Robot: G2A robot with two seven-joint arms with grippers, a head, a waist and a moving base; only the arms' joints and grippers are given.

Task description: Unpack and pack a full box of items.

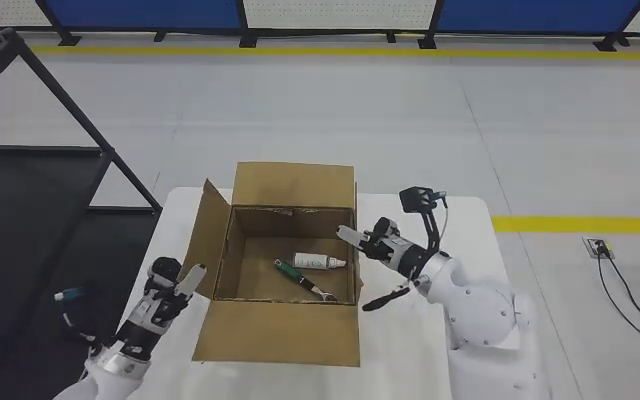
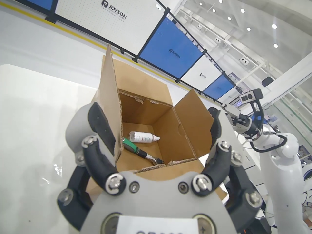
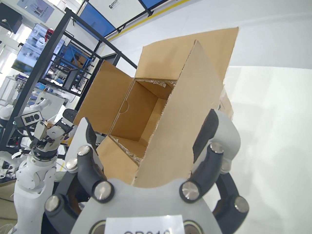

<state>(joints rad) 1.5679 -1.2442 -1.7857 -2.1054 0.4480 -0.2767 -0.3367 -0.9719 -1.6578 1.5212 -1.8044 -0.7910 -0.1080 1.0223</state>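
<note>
Your left arm sits at the worktop's 7 o'clock edge, with the forearm angled toward 1 o'clock. Its jaws are spread wide, black pads facing each other. Your right arm sits at 4 o'clock, wrist aimed toward 10 o'clock. Its jaws are likewise wide apart, one finger at the wrist's 10 o'clock, the other at its 11.
</note>
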